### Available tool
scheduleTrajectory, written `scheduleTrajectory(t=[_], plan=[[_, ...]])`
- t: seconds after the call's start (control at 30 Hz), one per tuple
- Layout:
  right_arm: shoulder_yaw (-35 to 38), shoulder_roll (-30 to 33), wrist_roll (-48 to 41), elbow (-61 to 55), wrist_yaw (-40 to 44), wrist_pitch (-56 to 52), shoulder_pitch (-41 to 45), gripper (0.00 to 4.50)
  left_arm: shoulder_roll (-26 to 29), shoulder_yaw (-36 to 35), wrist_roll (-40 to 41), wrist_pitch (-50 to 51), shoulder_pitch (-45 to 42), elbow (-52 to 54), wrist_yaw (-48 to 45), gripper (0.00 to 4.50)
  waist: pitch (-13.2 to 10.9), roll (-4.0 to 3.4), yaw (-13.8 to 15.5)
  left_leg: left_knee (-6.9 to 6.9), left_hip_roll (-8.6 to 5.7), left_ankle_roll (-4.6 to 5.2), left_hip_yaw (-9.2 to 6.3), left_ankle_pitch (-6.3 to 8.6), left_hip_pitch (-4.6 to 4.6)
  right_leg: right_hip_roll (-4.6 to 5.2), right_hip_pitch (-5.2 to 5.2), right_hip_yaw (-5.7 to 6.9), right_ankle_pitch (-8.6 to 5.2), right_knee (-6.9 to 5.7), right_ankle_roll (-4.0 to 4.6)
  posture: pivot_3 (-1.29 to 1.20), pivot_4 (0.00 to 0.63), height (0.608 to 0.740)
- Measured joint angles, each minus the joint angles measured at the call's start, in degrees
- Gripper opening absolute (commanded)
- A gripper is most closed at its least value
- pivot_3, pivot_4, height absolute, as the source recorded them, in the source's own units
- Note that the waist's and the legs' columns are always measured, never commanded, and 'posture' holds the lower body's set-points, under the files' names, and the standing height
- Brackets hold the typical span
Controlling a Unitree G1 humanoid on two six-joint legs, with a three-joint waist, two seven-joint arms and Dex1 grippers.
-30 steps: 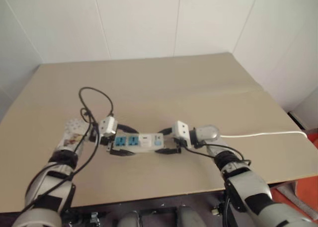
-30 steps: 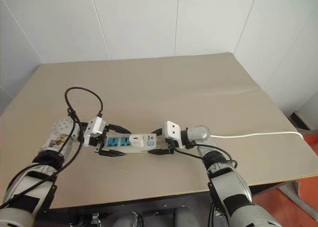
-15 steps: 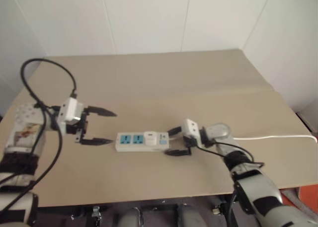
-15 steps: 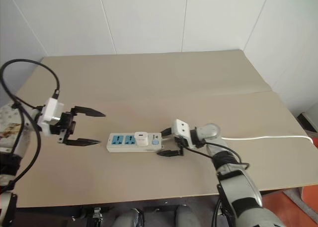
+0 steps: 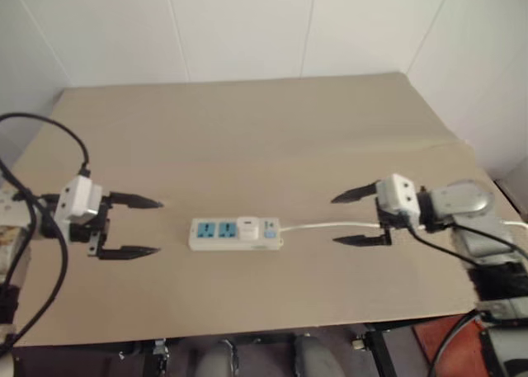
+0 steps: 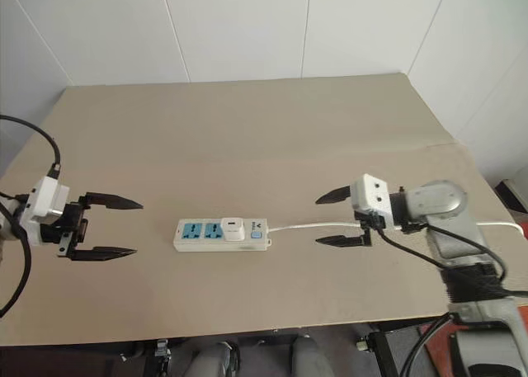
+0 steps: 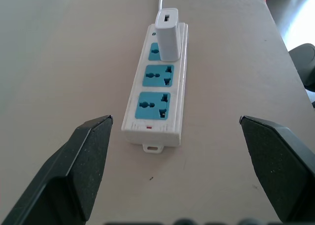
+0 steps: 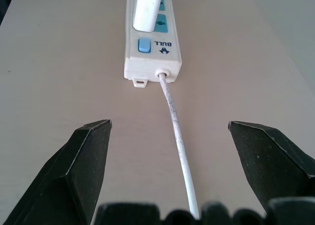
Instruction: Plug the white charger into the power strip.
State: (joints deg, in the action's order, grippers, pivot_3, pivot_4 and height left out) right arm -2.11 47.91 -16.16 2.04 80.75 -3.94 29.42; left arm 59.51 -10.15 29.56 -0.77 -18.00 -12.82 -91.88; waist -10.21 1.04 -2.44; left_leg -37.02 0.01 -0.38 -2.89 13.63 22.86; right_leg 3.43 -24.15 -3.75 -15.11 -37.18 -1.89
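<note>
power strip point(image 5: 236, 233) lies flat near the front-centre of the table point(image 5: 247, 138); white charger point(image 5: 246, 227) stands upright in the socket nearest the switch end, other two blue sockets free; thin cord point(image 6: 305, 226) runs off the switch end toward the robot's right, passing between the right gripper's fingers w/o touching them.

handling (judgement): charger looks light, rigid, smooth plastic, so prone to slip; take hold across its flat sides, low on the body, and push straight down along the prongs; strip is stiff but light and will slide on the bare top, so brace it at one end when pushing or pulling; cord is limp, no use as a handle.

left gripper point(image 5: 132, 226): fingers spread wide, holding nothing, off the strip's free end, well apart from it. right gripper point(image 5: 360, 218): fingers likewise spread wide, empty, off the switch end.

vs. one sec. earlier: both grippers were close in at the strip's two ends; now both are drawn back to either side and stand clear; charger seated as before; strip on roughly the same spot; task looks done.
</note>
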Motion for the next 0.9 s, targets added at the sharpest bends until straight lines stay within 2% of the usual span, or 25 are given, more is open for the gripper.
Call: scheduleTrajectory(t=[0.17, 0.5, 0.77, 0.9], plan=[[1.12, 1.33, -1.45, -6.76, -3.36, -5.94, -3.29, 4.47, -0.11, 0.04, -0.37, 1.14, -0.46, -0.04, 0.22, 4.5, -0.01, 0.02, 0.06, -0.05, -0.02, 0.0, 0.05, 0.0, 0.06, 0.02, 0.0, 0.02, 0.0, 0.01, 0.0, 0.0, 0.15, 0.74], [1.97, 1.47, -2.38, -12.73, -9.12, -11.59, -8.05, 4.47, -0.28, 0.78, -0.14, 5.2, -1.87, 0.76, -0.35, 4.5, -0.02, 0.03, -0.01, -0.18, -0.03, 0.0, 0.14, 0.0, 0.09, 0.0, 0.01, 0.07, 0.0, -0.05, 0.01, 0.0, 0.15, 0.74], [2.1, 3.12, -1.61, -11.31, -10.95, -12.54, -7.5, 4.47, -5.48, 7.7, -2.98, 2.82, -11.55, -7.67, -0.41, 4.5, -0.01, 0.04, 0.35, -0.52, -0.07, 0.01, 0.26, 0.0, 0.24, -0.01, 0.0, 0.14, 0.01, -0.2, 0.01, 0.0, 0.15, 0.74], [2.09, 3.17, -1.09, -9.47, -10.26, -12.55, -7.31, 4.47, -6.07, 10.79, -3.76, 1.85, -14.28, -9.62, -0.44, 4.5, -0.01, 0.05, 0.05, -0.83, -0.06, 0.05, 0.26, 0.03, 0.37, -0.01, -0.06, 0.14, 0.01, -0.46, 0.01, 0.0, 0.15, 0.74]])
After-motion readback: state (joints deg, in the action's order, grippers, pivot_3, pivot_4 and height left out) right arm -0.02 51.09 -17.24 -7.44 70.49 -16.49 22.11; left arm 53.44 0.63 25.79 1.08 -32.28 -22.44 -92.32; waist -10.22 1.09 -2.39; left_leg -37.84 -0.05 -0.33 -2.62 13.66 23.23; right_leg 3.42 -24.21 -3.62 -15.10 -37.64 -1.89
